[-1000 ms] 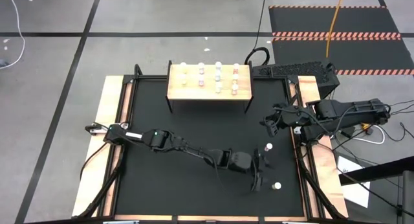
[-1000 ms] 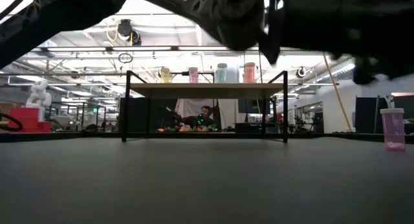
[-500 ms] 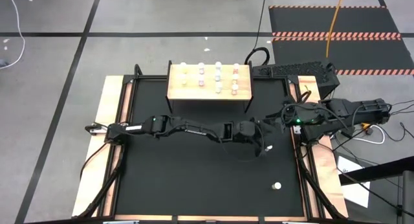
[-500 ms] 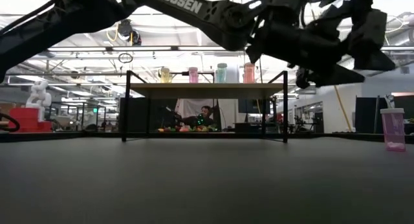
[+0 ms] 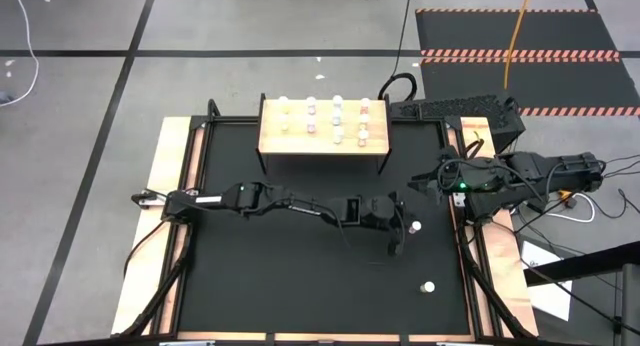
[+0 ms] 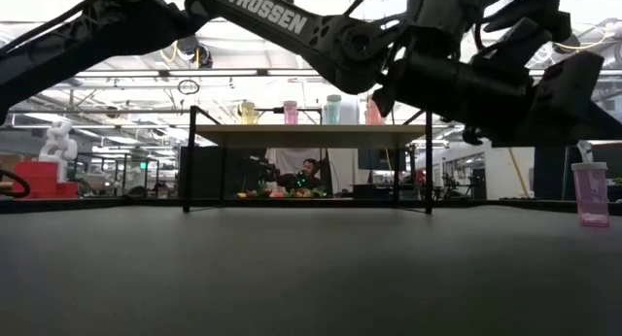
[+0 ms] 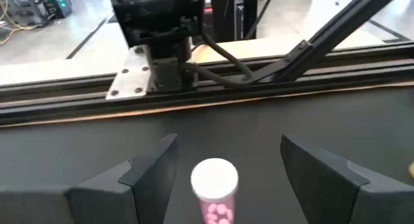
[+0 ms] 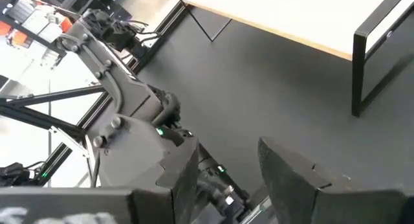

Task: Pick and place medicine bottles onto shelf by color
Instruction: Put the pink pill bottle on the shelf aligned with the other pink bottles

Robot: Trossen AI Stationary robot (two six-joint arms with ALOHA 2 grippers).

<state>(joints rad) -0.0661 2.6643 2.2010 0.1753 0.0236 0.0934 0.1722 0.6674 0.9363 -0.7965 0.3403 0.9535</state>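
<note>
Pink-tinted bottle (image 7: 215, 191) stood upright on the black desk (image 5: 300, 286), white cap up, right between the two fingers of the left pincer (image 7: 223, 175). Fingers were spread, one on each side of it, not touching as far as the left wrist view showed. So: approach done, grip not yet made.

High view put that same bottle (image 5: 414, 227) at the desk's right side, just past the end of the left arm, which reached across from the left edge. A second loose bottle (image 5: 428, 286) sat nearer the front right corner, well apart from either arm; tint not clear from above. Low view showed one pink bottle (image 6: 590, 192) standing at far right, which of the two I cannot tell.

Shelf (image 5: 322, 126) at the back of the desk already carried ten bottles (image 5: 337, 119), set in four columns of two or three. Low view showed a yellow, a pink, a blue-green and another pinkish one in a row on top, so sorting by colour looked mostly done.

Right pincer (image 8: 226, 179) waited at the right edge of the desk, off to one side of the shelf, fingers spread with nothing between them.

Judged progress: ten placed, two left on the desk. Remaining work looked like pinching the pink one, carrying it to its colour column, then fetching the last bottle.
</note>
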